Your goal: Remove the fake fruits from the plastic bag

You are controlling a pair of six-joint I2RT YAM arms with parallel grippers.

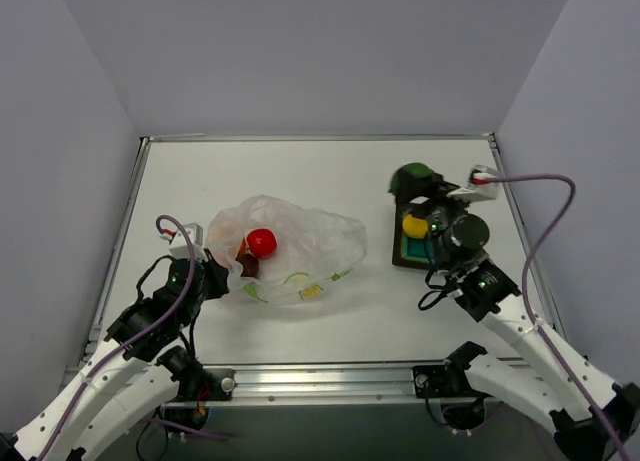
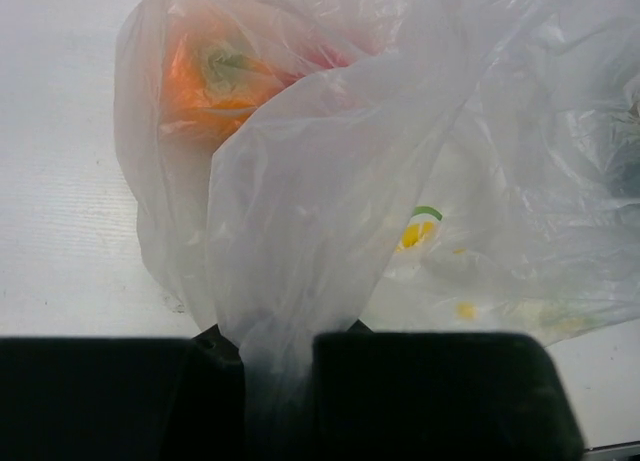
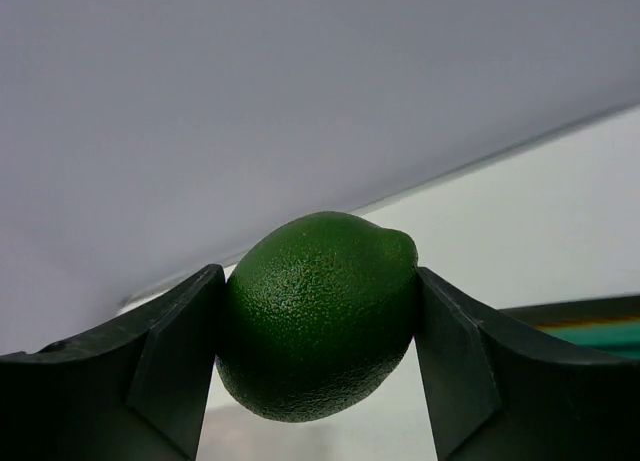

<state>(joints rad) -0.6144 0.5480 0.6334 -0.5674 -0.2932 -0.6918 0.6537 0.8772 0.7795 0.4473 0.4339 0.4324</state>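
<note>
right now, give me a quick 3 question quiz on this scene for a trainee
1. True or false: the right hand is shut on a green lime.
2. What is the left hand pinching? A. the plastic bag B. a spoon C. nothing
3. What colour is the fruit lying on the tray?

Key: 1 true; 2 A; 3 yellow
</note>
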